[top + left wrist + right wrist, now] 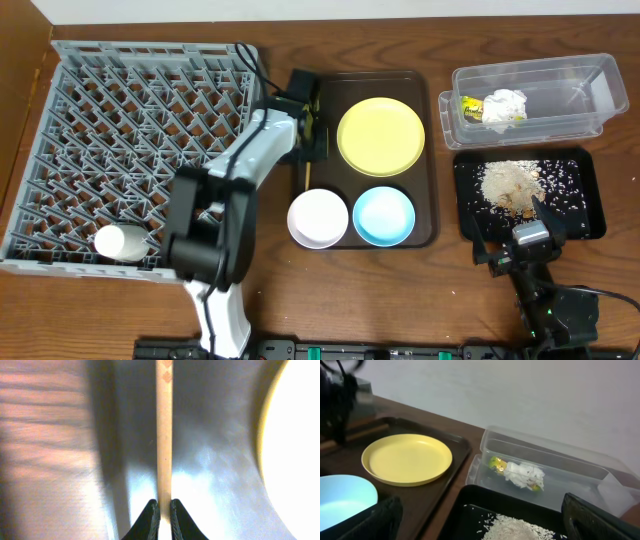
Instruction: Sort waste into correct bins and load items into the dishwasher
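My left gripper (312, 140) (164, 506) is low over the left edge of the brown serving tray, shut on a thin wooden chopstick (164, 435). The pale yellow plate (380, 136) (407, 458), pinkish-white bowl (318, 218) and light blue bowl (384, 215) (342, 497) sit on that tray. The green wrapper (470, 105) (496, 463) and white tissue (505, 106) (524, 475) lie in the clear tub (575, 95). My right gripper (513, 230) (480, 520) is open and empty at the front edge of the black tray (580, 215).
The grey dish rack (120, 130) fills the left side, with a white cup-like object (120, 242) near the middle of its front edge. The brown serving tray (432, 200) is in the middle. A beige crumb heap (510, 183) lies on the black tray.
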